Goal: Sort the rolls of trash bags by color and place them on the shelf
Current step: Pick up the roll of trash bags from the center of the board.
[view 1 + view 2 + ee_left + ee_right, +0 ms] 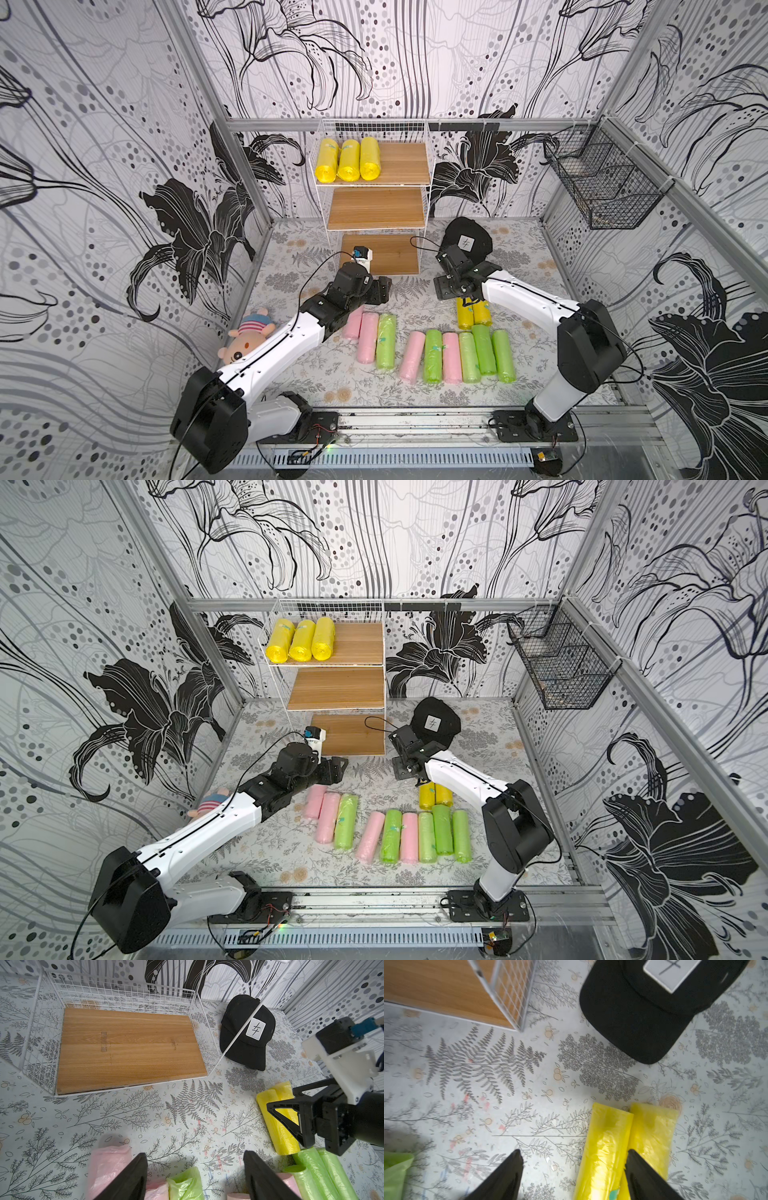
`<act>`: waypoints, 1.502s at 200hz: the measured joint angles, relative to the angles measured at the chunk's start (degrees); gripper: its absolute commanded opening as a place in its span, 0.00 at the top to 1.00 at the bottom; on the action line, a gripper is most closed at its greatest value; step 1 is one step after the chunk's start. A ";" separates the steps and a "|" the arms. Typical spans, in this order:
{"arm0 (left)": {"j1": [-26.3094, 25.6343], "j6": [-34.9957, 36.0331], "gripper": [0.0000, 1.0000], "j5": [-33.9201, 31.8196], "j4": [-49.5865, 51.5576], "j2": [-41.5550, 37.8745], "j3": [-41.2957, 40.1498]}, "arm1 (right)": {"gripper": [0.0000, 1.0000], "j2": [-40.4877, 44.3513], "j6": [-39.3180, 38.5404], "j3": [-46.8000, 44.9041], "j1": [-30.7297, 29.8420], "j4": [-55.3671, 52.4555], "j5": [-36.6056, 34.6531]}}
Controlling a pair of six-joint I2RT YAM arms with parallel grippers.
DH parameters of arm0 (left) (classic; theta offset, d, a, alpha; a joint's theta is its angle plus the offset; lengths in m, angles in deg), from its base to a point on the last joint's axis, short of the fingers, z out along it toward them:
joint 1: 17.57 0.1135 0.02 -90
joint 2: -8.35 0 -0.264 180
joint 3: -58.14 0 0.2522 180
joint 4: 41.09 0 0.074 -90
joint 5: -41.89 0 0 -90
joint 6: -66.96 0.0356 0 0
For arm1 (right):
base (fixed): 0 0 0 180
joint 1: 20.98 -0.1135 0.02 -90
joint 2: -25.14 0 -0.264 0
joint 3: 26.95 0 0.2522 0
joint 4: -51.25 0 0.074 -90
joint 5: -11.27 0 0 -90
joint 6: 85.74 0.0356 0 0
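The shelf (376,208) stands at the back, with three yellow rolls (348,160) lying on its top board. Two more yellow rolls (473,313) lie on the table. My right gripper (574,1155) is open over them. The nearer yellow roll (604,1147) sits between its jaws, one finger (639,1169) pushed between the two rolls and the other finger apart from them. Pink and green rolls (457,357) lie in a row at the front. My left gripper (195,1159) hangs open and empty above the ends of a pink roll (108,1165) and a green roll (185,1184).
A black cap (467,243) lies right of the shelf, close behind the right wrist. A plush toy (247,334) lies by the left wall under the left arm. A black wire basket (602,183) hangs on the right wall.
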 measured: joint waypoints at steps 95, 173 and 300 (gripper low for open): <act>0.02 0.02 0.24 2.14 -2.19 3.19 -0.35 | 0.22 -6.54 -0.02 -0.63 2.51 -1.70 -1.51; 0.02 0.02 0.24 2.95 -3.15 2.95 -0.44 | 0.29 -11.43 -0.04 -0.63 2.51 -1.36 -2.29; 0.00 -0.15 0.23 3.37 -3.08 0.68 -1.09 | 0.58 -13.73 -2.60 1.77 3.48 3.39 1.99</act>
